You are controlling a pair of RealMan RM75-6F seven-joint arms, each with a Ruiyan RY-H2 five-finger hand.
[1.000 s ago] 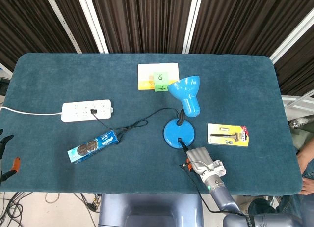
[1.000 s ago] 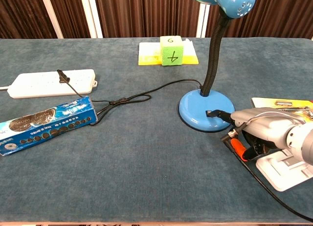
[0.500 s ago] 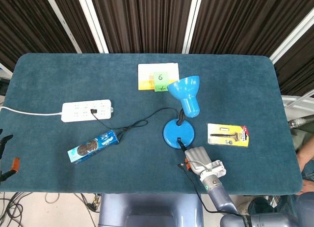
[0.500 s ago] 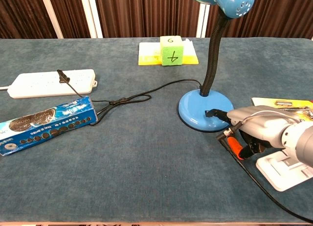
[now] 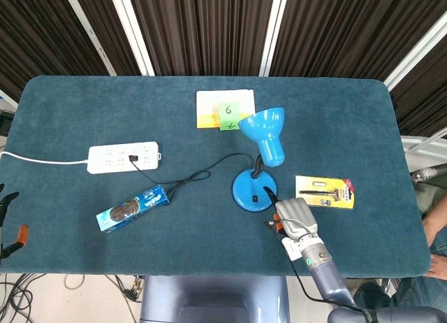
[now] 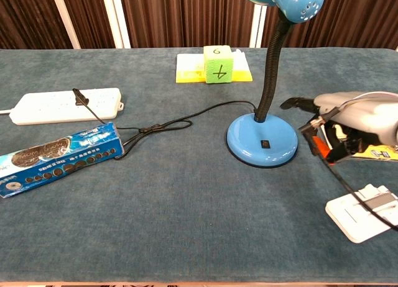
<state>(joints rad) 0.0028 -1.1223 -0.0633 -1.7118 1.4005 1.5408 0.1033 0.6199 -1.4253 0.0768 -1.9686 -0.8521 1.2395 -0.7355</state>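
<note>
Head view shows us a bench covered in dark teal felt (image 5: 84, 106), with dark brown curtains and white posts behind it. Our right hand (image 5: 292, 217) hangs just above the cloth at the near right edge of the round base of the blue gooseneck desk lamp (image 5: 255, 190). In the chest view its dark fingertips (image 6: 293, 103) point left towards the lamp's neck, well clear of the base's black switch. The fingers lie extended and close together, and we see nothing held in them; whether they touch the lamp we cannot tell. Our left hand is at the far left edge of the head view.

We count:
- one lamp
- one white power strip (image 5: 124, 157), far left
- one blue packet of sandwich biscuits (image 5: 132, 207), near left
- one yellow blister-carded razor (image 5: 324, 192), right of the lamp
- one green cube (image 6: 217, 64) on a yellow card (image 5: 209, 108), at the far side
</note>
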